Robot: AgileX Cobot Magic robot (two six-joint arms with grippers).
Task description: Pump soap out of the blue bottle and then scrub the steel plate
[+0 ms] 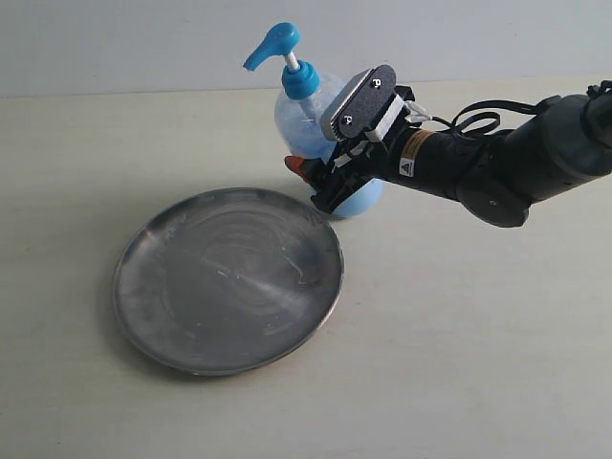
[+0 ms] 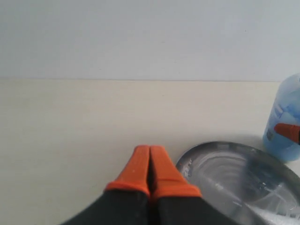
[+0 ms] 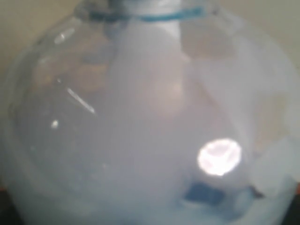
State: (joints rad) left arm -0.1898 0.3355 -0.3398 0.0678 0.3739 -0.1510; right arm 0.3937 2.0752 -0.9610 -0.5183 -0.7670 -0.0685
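At the far edge of the tabletop (image 1: 478, 335) layout, the blue bottle (image 1: 298, 115), a tall translucent plastic pump container with a bright blue head and collar, stands just beside the rim of the steel plate (image 1: 229, 277), a wide, shallow round dish of shiny grey metal with a smeared surface.

**Current step:** pumping, not yet carried out. The pump head sits raised on its white stem. The soap (image 1: 361, 199), a pale blue opaque liquid, shows only inside the lower body of the bottle. No blue blob can be made out on the plate.

**End effector status**
- Right end effector (image 1: 308, 186): jaws set wide around the bottle's lower body, with an orange fingertip (image 2: 287, 131) lying against the wall. This reads as a steadying grip. The right wrist view is filled by the blurred bottle wall (image 3: 140, 117).
- Left end effector (image 2: 150, 164): orange fingertips pressed together, holding nothing, high over the tabletop near the plate rim (image 2: 225, 178) and well apart from the pump.

**Next move, requirements:** the left end effector probably has to move above the pump head and press straight down with its closed tips. Confirm that the spout overhangs the plate; this cannot be told for certain. An off-centre press could tip the bottle, so the right grip should hold.
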